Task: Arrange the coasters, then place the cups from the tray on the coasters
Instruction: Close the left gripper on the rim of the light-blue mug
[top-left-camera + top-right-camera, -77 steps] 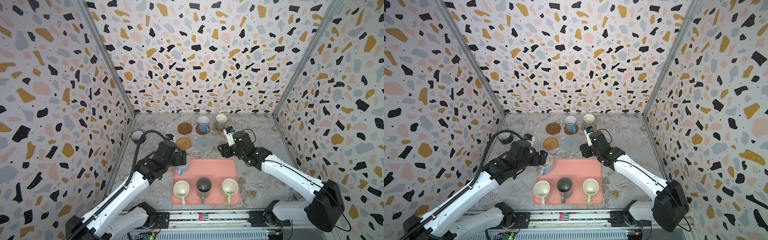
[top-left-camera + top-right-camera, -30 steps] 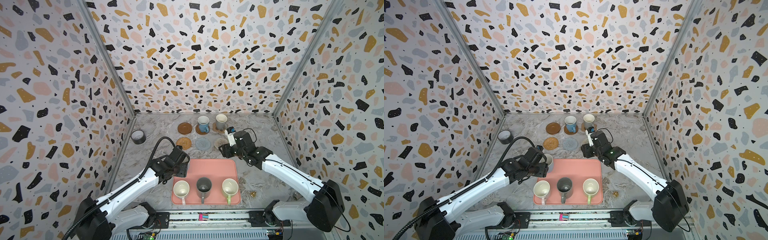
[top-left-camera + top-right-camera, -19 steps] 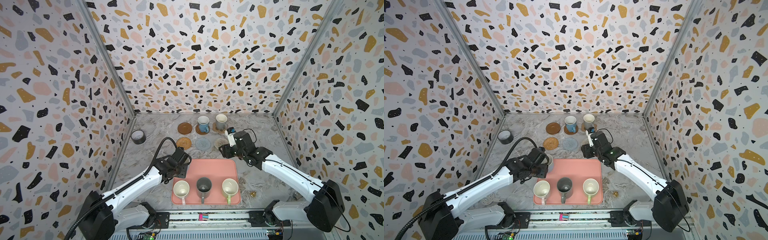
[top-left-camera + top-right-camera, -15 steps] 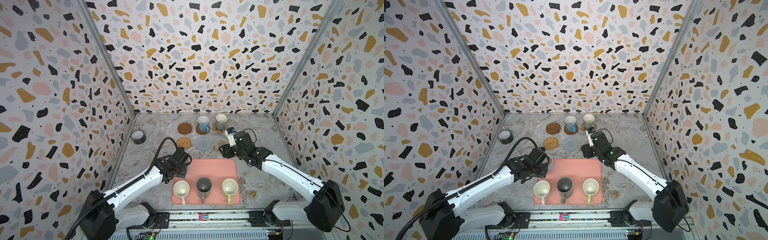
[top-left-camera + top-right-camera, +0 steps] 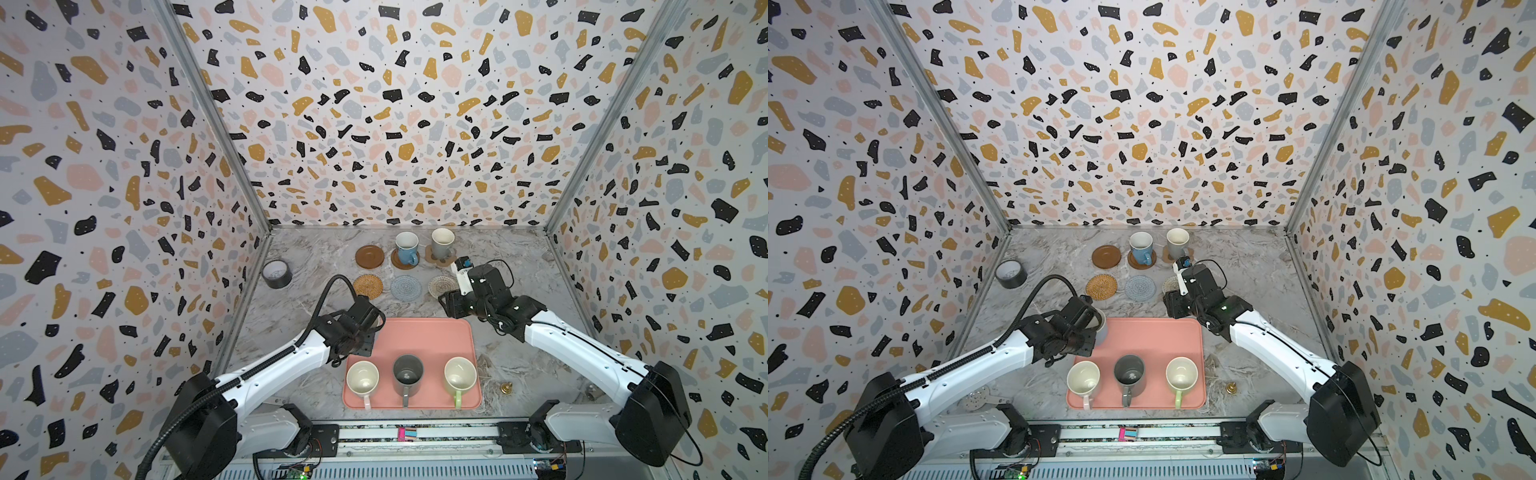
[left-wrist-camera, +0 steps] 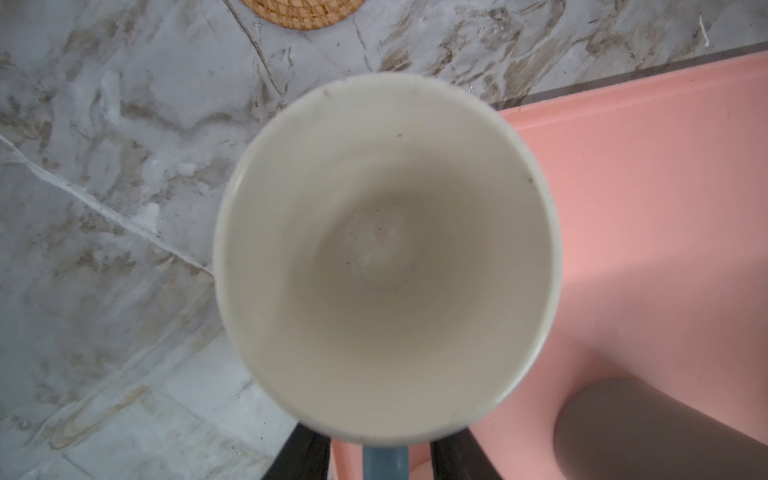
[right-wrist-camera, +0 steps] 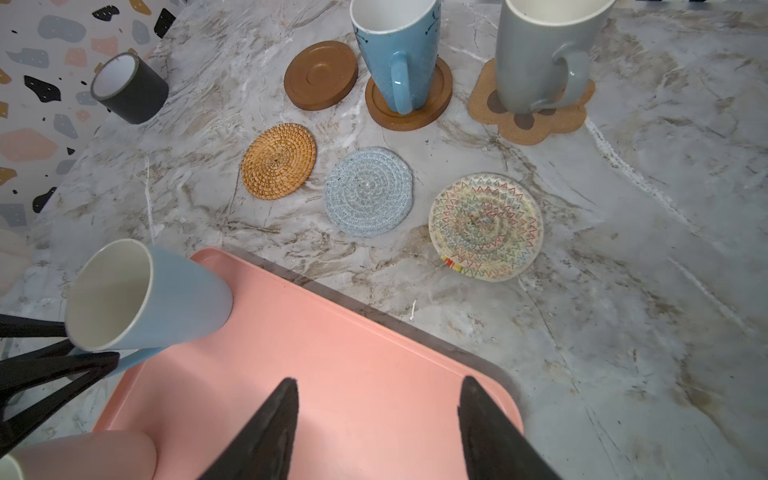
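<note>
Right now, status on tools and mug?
Left tool astride handle of light blue mug, gaps showing. Right tool open, empty, above tray. Nothing blocking rattan coaster.

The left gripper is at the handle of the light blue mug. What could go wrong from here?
The left gripper brackets only the thin handle, so the light blue mug might swing or slip when lifted. It stands by the tray rim and could catch there.

No text, labels or numbers are readable.
</note>
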